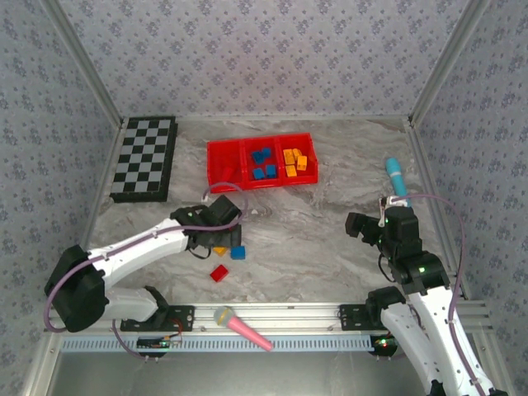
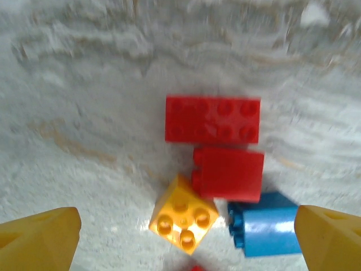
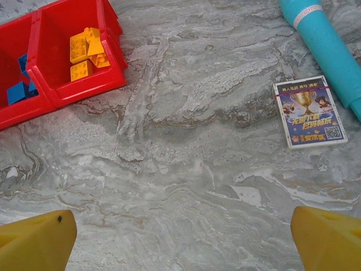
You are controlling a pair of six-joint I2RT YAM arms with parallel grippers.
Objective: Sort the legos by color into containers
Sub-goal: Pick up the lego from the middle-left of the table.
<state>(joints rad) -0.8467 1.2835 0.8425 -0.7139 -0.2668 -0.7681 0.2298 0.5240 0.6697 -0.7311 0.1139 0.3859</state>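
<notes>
Loose legos lie on the marble between my open left gripper's [image 2: 186, 248] yellow fingers [image 2: 39, 240]. They are a long red brick [image 2: 213, 119], a red block [image 2: 228, 174], an orange-yellow square brick [image 2: 183, 214] and a blue block [image 2: 265, 224]. From above, the left gripper [image 1: 216, 239] hangs over an orange lego [image 1: 220, 250] and a blue lego [image 1: 238, 252], with a red lego [image 1: 219, 273] nearer the front. The red tray [image 1: 307, 140] holds blue legos [image 1: 264, 163] in its middle compartment and orange ones [image 1: 294, 161] in its right one. My right gripper [image 3: 183, 245] is open over bare marble.
A checkered board [image 1: 146, 157] lies at the back left. A teal microphone [image 1: 396, 175] and a small card [image 3: 309, 111] lie at the right. A pink microphone [image 1: 242, 327] rests on the front rail. The tray corner [image 3: 73, 84] shows in the right wrist view.
</notes>
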